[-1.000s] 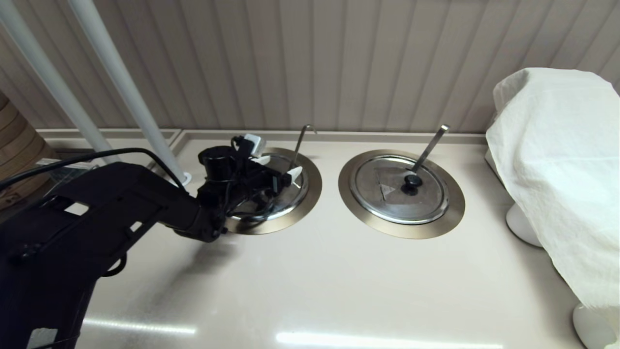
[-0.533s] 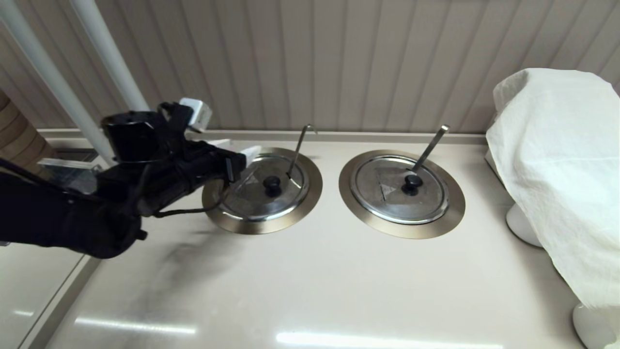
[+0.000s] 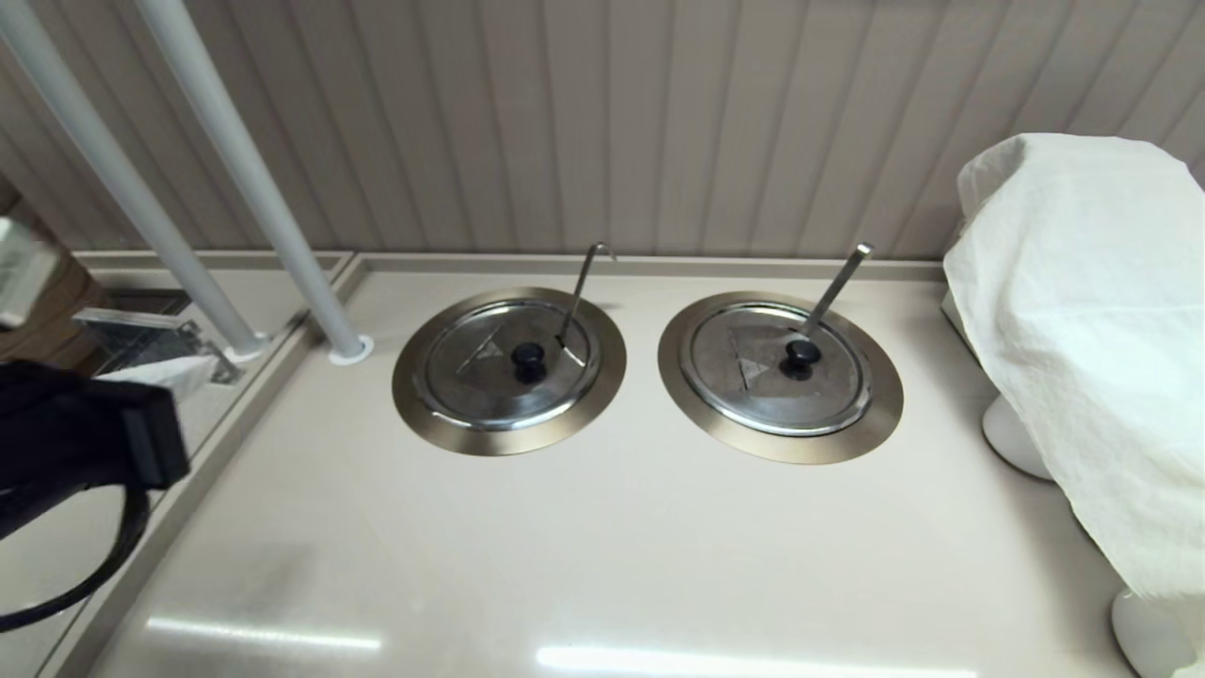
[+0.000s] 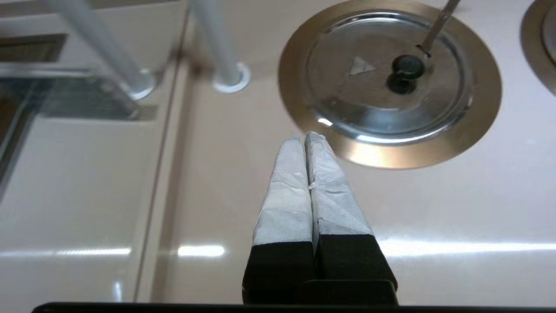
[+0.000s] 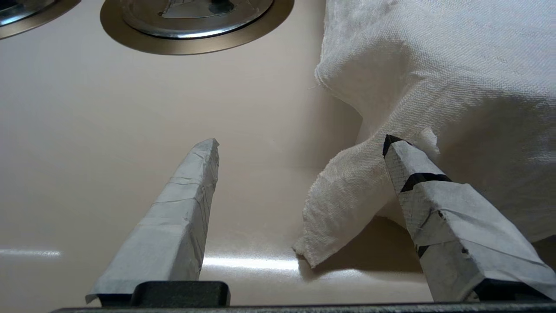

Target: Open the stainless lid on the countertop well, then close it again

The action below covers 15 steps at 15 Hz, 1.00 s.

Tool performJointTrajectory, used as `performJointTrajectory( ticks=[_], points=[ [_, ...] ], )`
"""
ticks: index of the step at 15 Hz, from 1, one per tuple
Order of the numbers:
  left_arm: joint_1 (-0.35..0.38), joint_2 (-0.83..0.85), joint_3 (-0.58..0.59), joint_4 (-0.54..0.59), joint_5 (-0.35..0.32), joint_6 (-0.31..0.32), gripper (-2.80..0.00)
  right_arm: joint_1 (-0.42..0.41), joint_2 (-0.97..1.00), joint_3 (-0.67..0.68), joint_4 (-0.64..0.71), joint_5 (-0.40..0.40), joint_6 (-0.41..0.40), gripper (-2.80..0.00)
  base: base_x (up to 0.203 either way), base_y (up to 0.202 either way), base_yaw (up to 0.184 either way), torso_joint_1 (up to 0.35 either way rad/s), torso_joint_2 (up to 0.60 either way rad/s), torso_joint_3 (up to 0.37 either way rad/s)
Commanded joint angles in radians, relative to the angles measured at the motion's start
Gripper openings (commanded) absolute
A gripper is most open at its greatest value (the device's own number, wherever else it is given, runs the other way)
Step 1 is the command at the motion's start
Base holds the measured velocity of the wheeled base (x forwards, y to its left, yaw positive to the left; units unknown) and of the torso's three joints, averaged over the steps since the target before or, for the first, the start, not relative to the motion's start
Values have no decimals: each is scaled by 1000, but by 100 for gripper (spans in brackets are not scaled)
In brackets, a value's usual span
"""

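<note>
The lid sat flat and closed in the well, its black knob up at the centre and the thin hook-tipped ladle handle poking out beside the knob, leaning toward the wall. From the left wrist view, the left gripper had its taped fingers pressed together with nothing between them, hanging above the bare table; the well's brushed rim lay just ahead of the fingertips and a little to one side, the lid beyond that, clearly apart from the fingers. In the head view only the dark body of the left arm showed, at the near left edge, well away from the well. The twin lid, with its straight flat-ended handle, lay closed in the neighbouring well. The right gripper hovered low over the table with its fingers spread wide and empty; a hanging corner of the white cloth fell between the fingers near the one on the cloth's side, and whether they touched I could not tell. The twin well's rim lay well ahead of those fingertips.
</note>
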<state>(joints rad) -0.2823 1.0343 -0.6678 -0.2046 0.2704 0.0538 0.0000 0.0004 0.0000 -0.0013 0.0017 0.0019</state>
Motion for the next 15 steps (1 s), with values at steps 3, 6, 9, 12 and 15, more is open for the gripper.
performJointTrajectory(
  ticks=[3,6,9,12,15],
  points=[
    [25,-428,41,240,198,0,-280,0,0,0,0,0,0,0,0,0,0,0,0,0],
    [215,-572,59,305,248,2,-280,0,0,0,0,0,0,0,0,0,0,0,0,0],
    [239,-677,161,319,234,4,-280,0,0,0,0,0,0,0,0,0,0,0,0,0],
    [291,-772,271,316,236,5,-280,0,1,0,0,1,0,0,0,0,0,0,0,0],
    [304,-885,365,283,95,44,-280,0,0,0,0,0,0,0,0,0,0,0,0,0]
  ],
)
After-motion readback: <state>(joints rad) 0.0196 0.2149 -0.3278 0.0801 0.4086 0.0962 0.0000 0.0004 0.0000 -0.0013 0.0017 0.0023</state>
